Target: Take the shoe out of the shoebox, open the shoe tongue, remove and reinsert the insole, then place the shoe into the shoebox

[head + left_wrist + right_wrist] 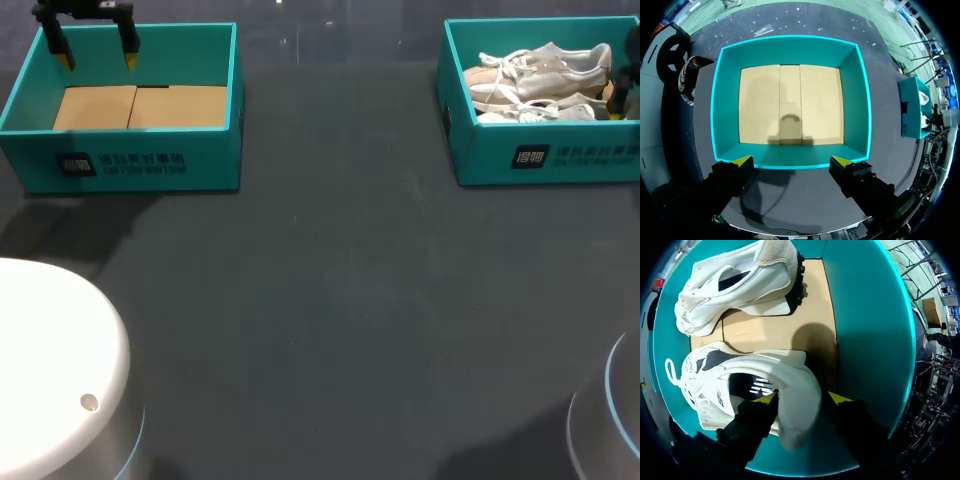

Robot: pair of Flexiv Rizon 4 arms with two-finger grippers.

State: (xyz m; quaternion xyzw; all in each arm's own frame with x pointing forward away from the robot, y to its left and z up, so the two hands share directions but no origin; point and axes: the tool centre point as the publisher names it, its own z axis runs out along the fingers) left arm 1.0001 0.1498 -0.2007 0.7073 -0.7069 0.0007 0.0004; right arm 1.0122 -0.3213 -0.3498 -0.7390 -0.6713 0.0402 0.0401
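- Head view: the empty shoebox [130, 165] stands at the table's far left, with a cardboard floor and dark print on its front wall that is too small to read.
- The left gripper [97, 60] hangs over that box's far wall, spread wide and holding nothing.
- The dark table [330, 320] lies bare between the two boxes, which stand well apart.
- The right shoebox [560, 160], printed alike, holds two white shoes side by side.
- Right wrist view: the nearer shoe [755, 375] has its heel between the right gripper [803, 398] fingers, which are parted and not clamped. The teal wall is just beside them.
- The other shoe [735, 285] lies ahead.
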